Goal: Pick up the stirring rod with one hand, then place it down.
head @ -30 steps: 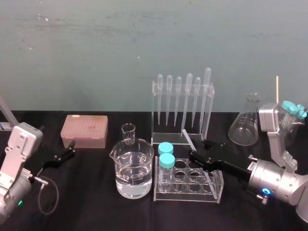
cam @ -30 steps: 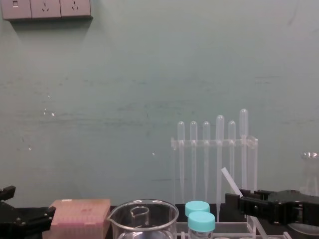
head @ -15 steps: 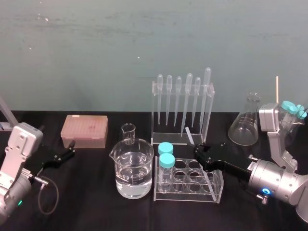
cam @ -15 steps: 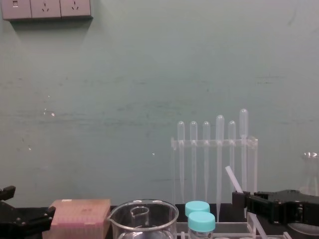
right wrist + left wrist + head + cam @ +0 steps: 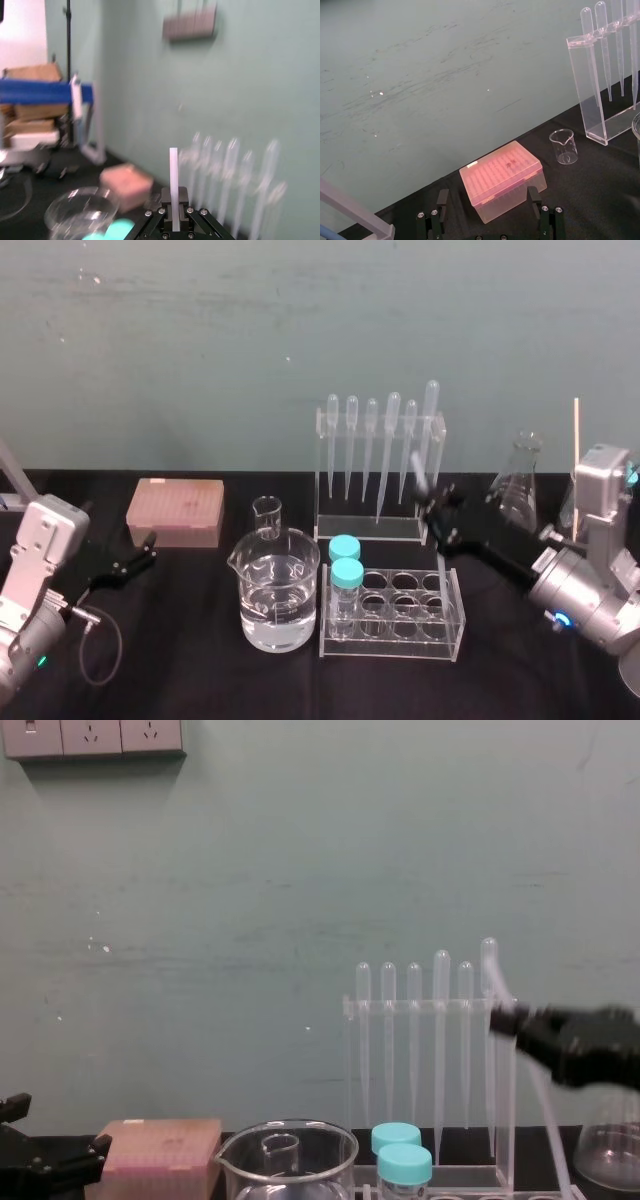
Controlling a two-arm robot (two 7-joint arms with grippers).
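**Item 1. Right hand** (image 5: 432, 504): raised above the tabletop (image 5: 200, 670), in front of the right end of the pipette rack (image 5: 380, 475). I read it as clamped on the stirring rod. In the right wrist view, its fingers (image 5: 162, 214) are pressed against both sides of the rod.

**Item 2. Stirring rod** (image 5: 417, 472): held in the right hand, steeply tilted. Its upper end rises in front of the pipettes. Its lower end slants down toward the right rear of the tube rack (image 5: 395, 618). I cannot tell whether that end touches the rack or hangs just above it.

**Item 3. Left hand** (image 5: 148, 549): parked low at the left of the tabletop, just in front of the pink tip box (image 5: 174, 512). Its fingers are apart and grip nothing.

**Item 4. Bystanding glassware:**
- the large beaker (image 5: 279, 600), part-filled with clear liquid
- a small beaker (image 5: 267, 517) behind it
- 2 teal-capped tubes (image 5: 346, 575) at the left end of the tube rack
- a conical flask (image 5: 520, 485) at the far right

**Item 5. Status, my judgement:**
- Step 1 of 2, the pick-up, looks done, with the rod carried by 1 hand.
- Step 2, the placing down, is not yet done.
- What is left is to bring the rod low and level over a bare patch of tabletop, away from both racks and the flask, and then let go.
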